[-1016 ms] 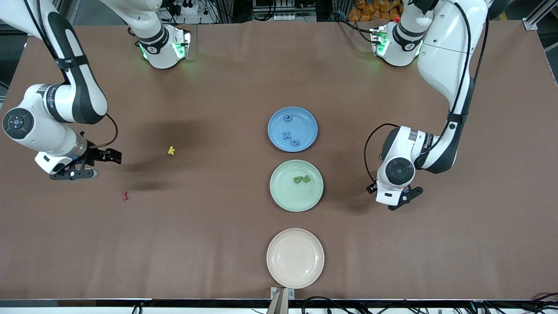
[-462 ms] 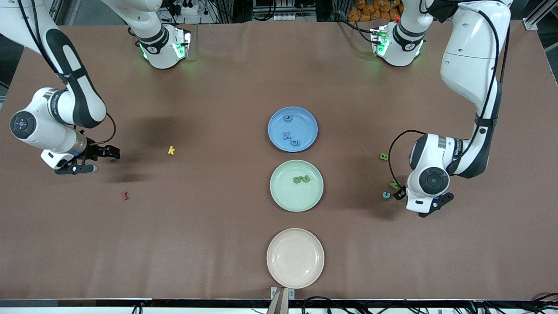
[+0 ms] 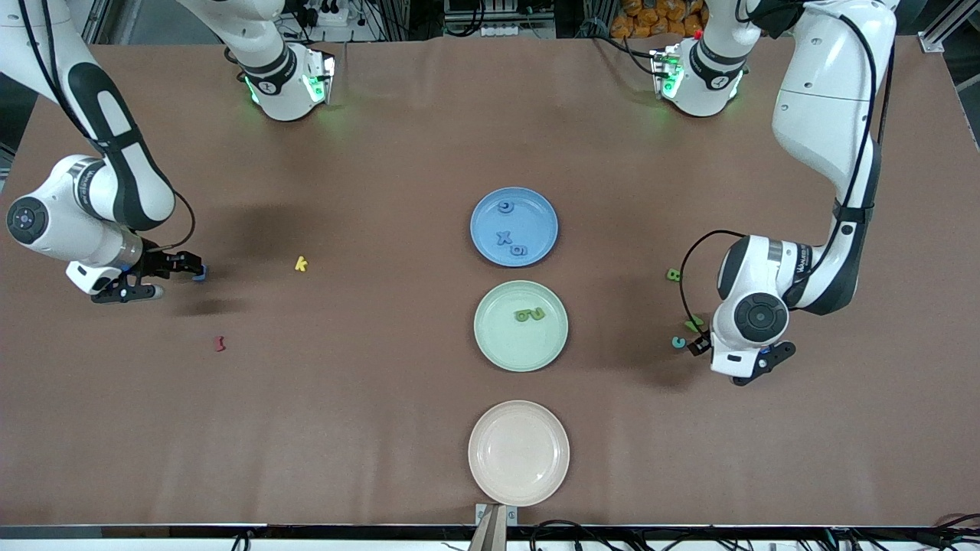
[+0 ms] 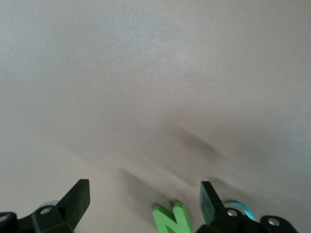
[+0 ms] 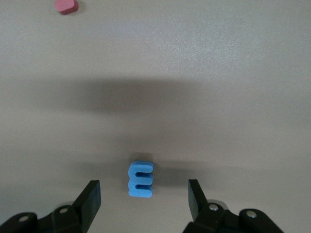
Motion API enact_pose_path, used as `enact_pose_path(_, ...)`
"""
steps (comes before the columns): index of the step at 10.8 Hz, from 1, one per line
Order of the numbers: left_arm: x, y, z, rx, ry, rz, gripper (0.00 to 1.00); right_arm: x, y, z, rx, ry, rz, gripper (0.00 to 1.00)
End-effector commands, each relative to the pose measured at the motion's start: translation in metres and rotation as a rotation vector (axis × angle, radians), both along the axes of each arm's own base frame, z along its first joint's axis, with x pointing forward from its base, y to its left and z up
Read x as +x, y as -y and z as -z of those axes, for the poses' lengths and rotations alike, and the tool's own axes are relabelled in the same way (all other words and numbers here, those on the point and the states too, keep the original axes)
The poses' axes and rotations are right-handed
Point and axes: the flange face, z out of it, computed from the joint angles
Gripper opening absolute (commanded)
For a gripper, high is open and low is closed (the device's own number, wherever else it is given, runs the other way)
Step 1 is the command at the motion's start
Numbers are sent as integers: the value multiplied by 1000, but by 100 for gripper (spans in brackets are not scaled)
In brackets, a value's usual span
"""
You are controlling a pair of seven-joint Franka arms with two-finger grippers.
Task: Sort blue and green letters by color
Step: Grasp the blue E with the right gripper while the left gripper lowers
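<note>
Right claw: the right claw (image 5: 144, 196) was low over the table (image 3: 367, 428) at the right arm's end, fingers spread, nothing pinched.
Blue E: the blue E (image 5: 141, 179) lay flat on the table between the right claw's two fingers, touching neither; its long axis ran along the fingers, so the jaws would meet its long sides.
Coming move: as I judged it, a straight closing would do, since the letter sat centred in the gap.
Left claw: the left claw (image 4: 145, 196) hung low at the left arm's end of the table, fingers spread wide and empty.
Green N: the green N (image 4: 170, 219) lay just inside the gap, close to one finger, off centre; a teal C (image 3: 678, 342) lay just beside that finger, outside the gap.
Farther out: a green B (image 3: 674, 275) lay near the left claw; a yellow k (image 3: 301, 264) and a dark red squiggle (image 3: 220, 343) lay near the right claw.
Plates: midway between the claws, the blue plate (image 3: 536, 245) carried three blue pieces, the green plate (image 3: 498, 344) two green ones, and the white plate (image 3: 518, 453) none.
</note>
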Motion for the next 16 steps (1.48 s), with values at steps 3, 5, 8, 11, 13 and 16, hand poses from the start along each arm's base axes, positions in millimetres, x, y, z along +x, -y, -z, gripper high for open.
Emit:
enact_pose_path(3,-16,15,-15,-37,6,-66,100,-2,1,14,9,35,-2,66)
enact_pose_path(5,-12,7,-40,-127,65,-163,100,-2,-1,22,8,33,0,64)
enact_pose_path(8,-31,4,-16,-156,127,-191,100,-5,-4,28,11,22,1,64)
enact_pose_path(11,-35,-4,-9,-161,143,-219,100,-15,-6,35,15,8,3,63)
enact_pose_path(13,-37,-5,-2,-157,133,-221,100,-21,-7,40,12,15,5,52)
enact_pose_path(16,-43,-5,2,-166,136,-260,100,-20,-7,38,13,14,-1,3)
